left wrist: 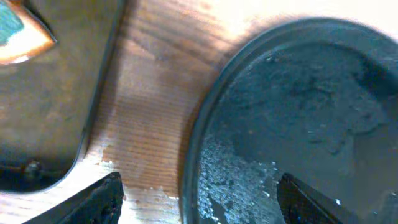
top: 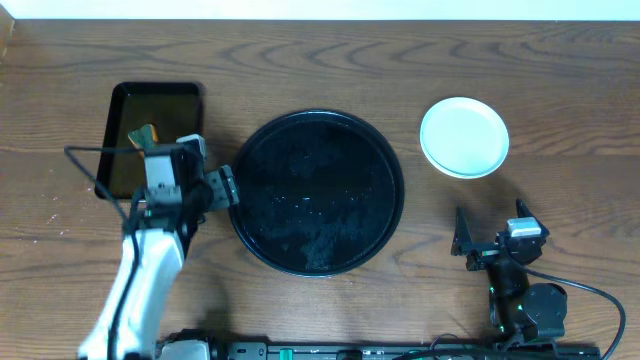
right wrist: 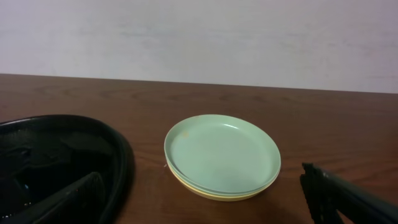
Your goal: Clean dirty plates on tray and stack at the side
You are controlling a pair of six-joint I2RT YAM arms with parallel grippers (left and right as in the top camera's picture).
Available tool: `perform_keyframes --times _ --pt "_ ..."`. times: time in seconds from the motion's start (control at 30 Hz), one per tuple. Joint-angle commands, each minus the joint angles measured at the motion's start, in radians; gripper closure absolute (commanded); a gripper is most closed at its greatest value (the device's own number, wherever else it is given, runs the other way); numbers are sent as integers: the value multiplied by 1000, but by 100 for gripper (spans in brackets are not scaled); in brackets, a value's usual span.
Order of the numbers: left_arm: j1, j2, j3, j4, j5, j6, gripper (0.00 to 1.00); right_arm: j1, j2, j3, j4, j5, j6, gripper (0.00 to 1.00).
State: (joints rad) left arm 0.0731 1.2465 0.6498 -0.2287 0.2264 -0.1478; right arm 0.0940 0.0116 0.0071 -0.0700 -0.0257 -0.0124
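The plates (top: 464, 137) sit in one stack on the table right of the tray; in the right wrist view the stack (right wrist: 222, 154) shows mint-blue plates on top of a yellow one. The large round black tray (top: 318, 192) holds no plates; its surface looks wet and speckled in the left wrist view (left wrist: 298, 124). My left gripper (top: 222, 187) is open and empty, its fingers straddling the tray's left rim (left wrist: 198, 205). My right gripper (top: 480, 238) is open and empty, near the table's front, below the stack (right wrist: 205, 202).
A smaller rectangular black tray (top: 150, 135) stands at the left with a sponge-like orange and teal item (top: 143, 136) in it, also at the left wrist view's corner (left wrist: 18, 34). Wood table all around.
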Motion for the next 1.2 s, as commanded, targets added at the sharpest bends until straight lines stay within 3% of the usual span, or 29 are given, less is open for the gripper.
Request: perform_keyframes --times 0.0,0.67,0.9,1.17 --pt "-5 -152 -111 48 -10 19 20 10 -7 -2 -5 6 -11 1" --pt "-5 -367 -302 138 -63 16 20 10 -7 -2 -4 6 -11 1" --pt "-5 -623 -502 275 -74 16 20 10 -7 -2 -5 6 -11 1" --pt "-5 -833 -624 329 -75 16 20 10 -7 -2 -5 6 -11 1"
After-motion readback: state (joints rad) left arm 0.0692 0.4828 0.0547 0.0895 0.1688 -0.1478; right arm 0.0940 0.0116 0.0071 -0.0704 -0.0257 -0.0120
